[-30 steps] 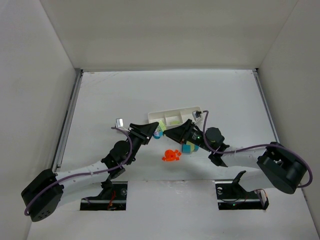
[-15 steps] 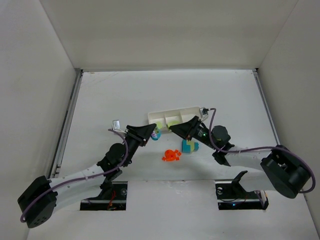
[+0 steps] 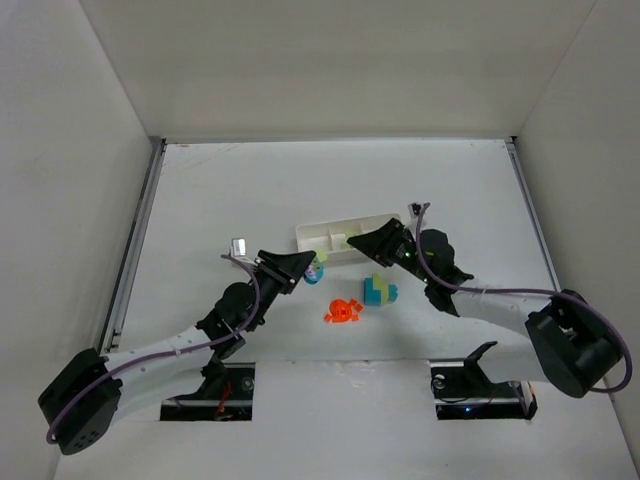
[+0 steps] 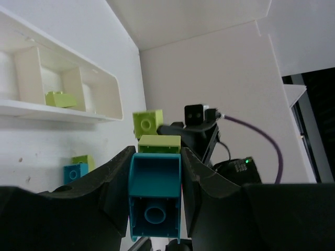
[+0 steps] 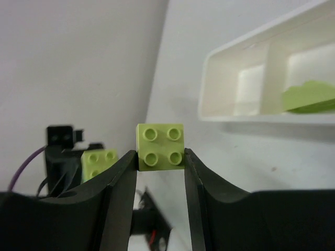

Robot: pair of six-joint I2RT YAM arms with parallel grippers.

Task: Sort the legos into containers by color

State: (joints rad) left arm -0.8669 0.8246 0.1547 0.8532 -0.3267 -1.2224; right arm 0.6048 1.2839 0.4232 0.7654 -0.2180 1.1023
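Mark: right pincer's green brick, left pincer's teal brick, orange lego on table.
yellow-green brick [image 5: 160, 145], right wrist view, studded face.
teal brick [image 4: 155, 183], left wrist view, hollow underside.
orange lego [image 3: 343, 311], top external view, centre.

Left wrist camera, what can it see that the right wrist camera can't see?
Only left wrist: the teal brick pinched in the left hand, plus a teal-and-green pair on the table. Only right wrist: the four studs on the green brick in the right hand. Both: the white tray with a green piece inside.
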